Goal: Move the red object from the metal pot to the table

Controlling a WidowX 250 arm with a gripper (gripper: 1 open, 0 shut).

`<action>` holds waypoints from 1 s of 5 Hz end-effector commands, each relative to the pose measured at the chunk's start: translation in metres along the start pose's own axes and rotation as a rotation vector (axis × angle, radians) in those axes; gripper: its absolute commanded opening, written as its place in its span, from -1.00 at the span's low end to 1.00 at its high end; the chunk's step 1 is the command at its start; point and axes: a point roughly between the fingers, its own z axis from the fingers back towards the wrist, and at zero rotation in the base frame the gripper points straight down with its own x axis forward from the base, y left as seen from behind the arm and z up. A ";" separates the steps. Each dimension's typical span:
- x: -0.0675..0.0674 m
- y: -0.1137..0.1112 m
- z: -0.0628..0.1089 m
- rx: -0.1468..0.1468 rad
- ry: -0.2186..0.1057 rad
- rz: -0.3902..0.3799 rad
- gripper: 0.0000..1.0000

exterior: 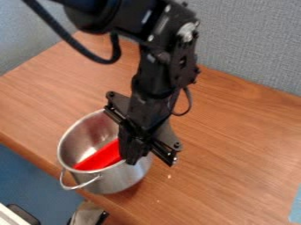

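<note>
The metal pot (115,183) stands near the front edge of the brown table (241,132). The red object (97,158) lies slanted inside it, low against the left of the bottom. My gripper (136,155) reaches down at the right front rim of the pot, and its black fingers are shut on the rim. The fingertips show in front of the pot's rim, but I cannot tell whether the block is pinched between them. The pot's wire handle (70,180) hangs at the front left.
The table's front edge runs diagonally close below the pot, with blue floor beyond it. A dark object (88,216) and a white one (17,215) sit at the bottom edge. A grey-blue wall backs the table.
</note>
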 end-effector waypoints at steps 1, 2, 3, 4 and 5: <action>0.004 0.011 -0.018 0.010 -0.042 -0.015 -1.00; 0.022 -0.005 -0.014 0.029 -0.055 0.027 -1.00; 0.039 -0.026 -0.023 0.048 -0.048 0.053 -1.00; 0.055 -0.034 -0.033 0.062 -0.025 0.081 -1.00; 0.066 -0.039 -0.045 0.066 0.006 0.120 -1.00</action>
